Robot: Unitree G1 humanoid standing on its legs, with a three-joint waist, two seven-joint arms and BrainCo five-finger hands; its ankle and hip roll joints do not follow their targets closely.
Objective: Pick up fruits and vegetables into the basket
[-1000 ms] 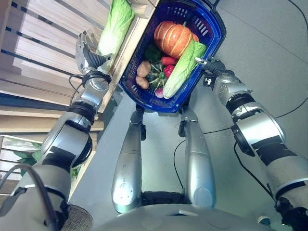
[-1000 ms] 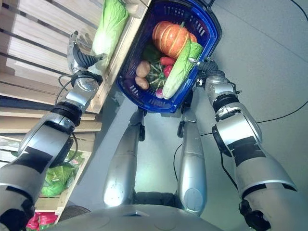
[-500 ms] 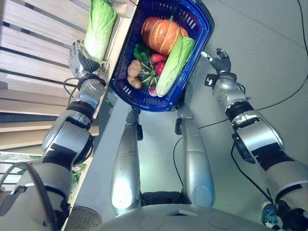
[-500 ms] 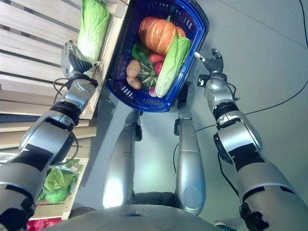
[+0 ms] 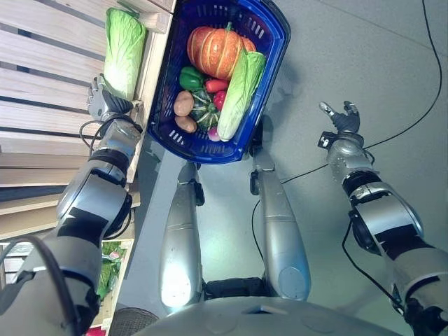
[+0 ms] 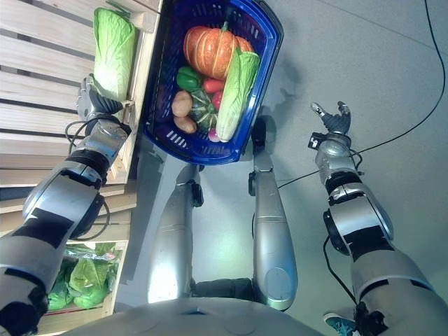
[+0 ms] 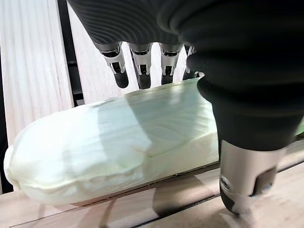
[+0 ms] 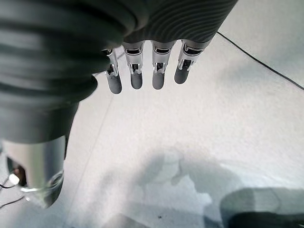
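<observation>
My left hand [image 5: 103, 103] sits in the upper left of the left eye view, at the base of a cabbage [image 5: 124, 47] that lies on the wooden shelf [image 5: 49, 77]. In the left wrist view my fingers [image 7: 142, 64] are straight on the far side of that cabbage [image 7: 118, 142] and my thumb [image 7: 244, 178] is on the near side, so the hand is spread and not closed on it. The blue basket [image 5: 269, 49] is at top centre, just beside the shelf edge. It holds a pumpkin [image 5: 213, 50], a second cabbage [image 5: 236, 91], a green pepper [image 5: 190, 75], a potato [image 5: 183, 103] and other small produce. My right hand [image 5: 342, 120] is at middle right over bare floor [image 5: 364, 56], well apart from the basket, fingers relaxed and holding nothing.
</observation>
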